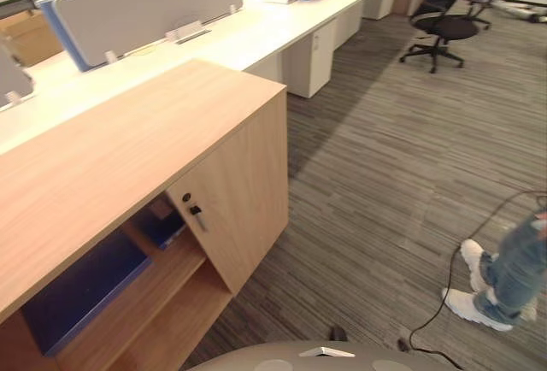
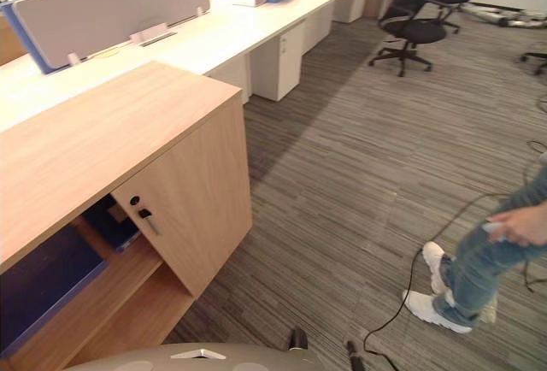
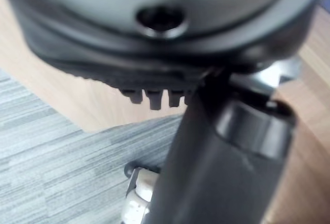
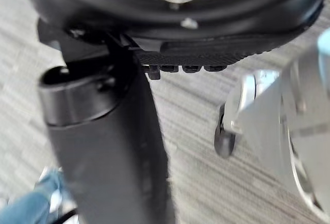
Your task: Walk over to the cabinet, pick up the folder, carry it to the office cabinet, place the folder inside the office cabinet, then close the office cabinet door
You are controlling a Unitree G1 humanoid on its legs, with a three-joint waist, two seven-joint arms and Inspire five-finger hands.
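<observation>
The light wood office cabinet stands at my left, and its door with a small black key handle is flush with the cabinet front. Inside, a dark blue folder lies flat on the upper shelf, and another dark blue item sits further in behind the door. My left hand hangs beside a wood panel above the carpet, fingers relaxed and holding nothing. My right hand hangs over the carpet, also relaxed and holding nothing.
A person in jeans and white shoes stands on the carpet at the right, one hand held out. Long white desks with grey dividers run behind the cabinet. A black office chair stands far right. A wheeled white base is near my right hand.
</observation>
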